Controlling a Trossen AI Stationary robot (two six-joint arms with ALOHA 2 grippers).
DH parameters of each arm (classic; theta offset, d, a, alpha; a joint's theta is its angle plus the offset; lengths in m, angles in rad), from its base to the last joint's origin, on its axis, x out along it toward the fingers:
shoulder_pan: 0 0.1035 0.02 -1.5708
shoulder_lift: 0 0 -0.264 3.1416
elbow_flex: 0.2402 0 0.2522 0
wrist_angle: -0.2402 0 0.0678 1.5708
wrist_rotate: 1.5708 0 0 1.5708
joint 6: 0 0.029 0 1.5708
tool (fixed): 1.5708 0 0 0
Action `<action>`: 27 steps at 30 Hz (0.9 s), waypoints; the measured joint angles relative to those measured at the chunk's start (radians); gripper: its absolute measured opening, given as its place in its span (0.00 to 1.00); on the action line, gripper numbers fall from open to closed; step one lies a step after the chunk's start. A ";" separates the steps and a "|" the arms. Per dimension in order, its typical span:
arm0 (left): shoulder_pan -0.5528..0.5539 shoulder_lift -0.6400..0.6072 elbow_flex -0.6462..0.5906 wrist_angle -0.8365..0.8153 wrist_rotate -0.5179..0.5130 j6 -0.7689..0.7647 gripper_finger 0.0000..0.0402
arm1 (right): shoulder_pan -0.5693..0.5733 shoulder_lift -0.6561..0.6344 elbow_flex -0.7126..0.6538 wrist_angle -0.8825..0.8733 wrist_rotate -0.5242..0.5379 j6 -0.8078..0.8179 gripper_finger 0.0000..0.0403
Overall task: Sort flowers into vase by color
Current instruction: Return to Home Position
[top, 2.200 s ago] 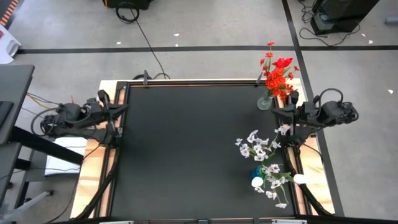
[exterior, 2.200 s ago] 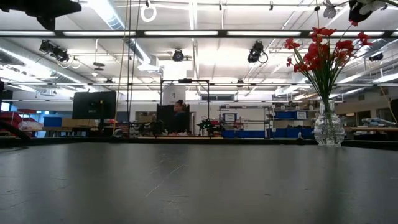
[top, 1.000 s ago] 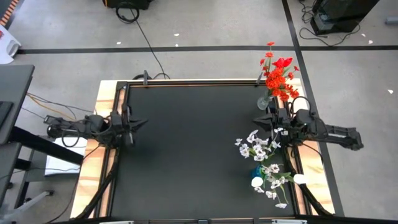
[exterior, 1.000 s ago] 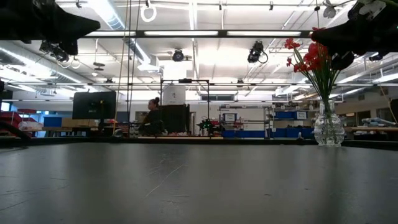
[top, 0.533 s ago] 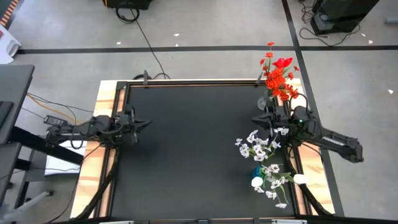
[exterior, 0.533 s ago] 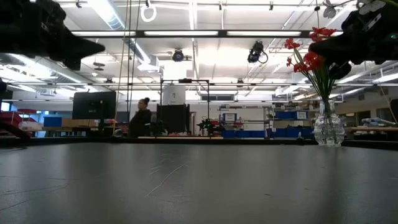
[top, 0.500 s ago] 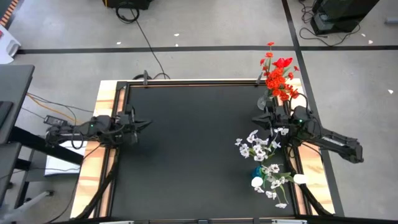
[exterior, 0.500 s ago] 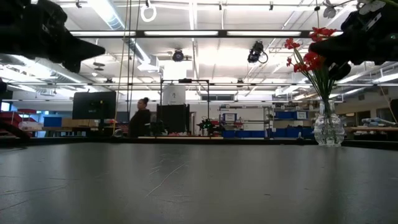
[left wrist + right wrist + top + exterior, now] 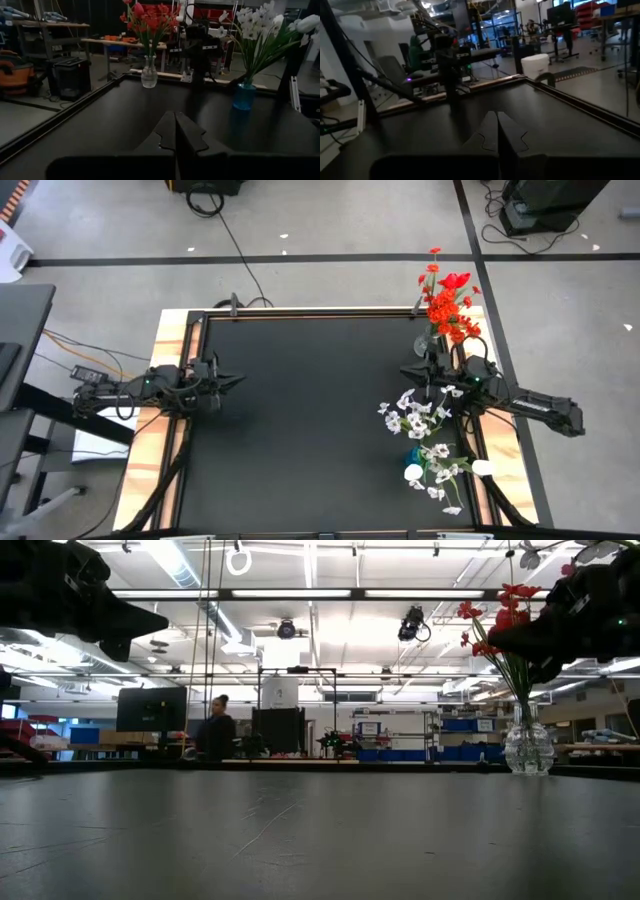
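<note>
Red flowers (image 9: 447, 305) in clear vase (image 9: 148, 75), desk's far right corner; white flowers (image 9: 420, 420) in blue vase (image 9: 243, 96), right edge. Light and floppy, so I'd grip the stalks low. Left end effector (image 9: 235, 378) at the left edge and right end effector (image 9: 405, 372) at the right edge are both closed and empty.

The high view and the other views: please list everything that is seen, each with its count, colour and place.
Table: one, black top, wooden side edges, middle of the floor.
Clear vase: one, glass, far right corner of the table.
Red flowers: one bunch, standing in the clear vase.
Blue vase: one, by the right edge, nearer than the clear vase.
White flowers: one bunch, standing in the blue vase.
Person: one, dark clothes, in the room beyond the table.
Left gripper: dark, shut, over the left edge.
Right gripper: dark, shut, beside the clear vase.
</note>
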 joint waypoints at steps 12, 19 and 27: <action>0.018 0.000 0.000 0.024 -0.002 0.007 0.00 | 0.001 0.000 0.000 0.041 0.078 -0.044 0.00; 0.018 0.000 0.000 0.059 0.006 0.026 0.00 | 0.001 0.000 0.000 0.061 0.078 -0.044 0.00; 0.021 0.003 -0.111 0.227 0.011 -0.020 0.00 | 0.001 0.000 0.000 0.068 0.073 0.017 0.00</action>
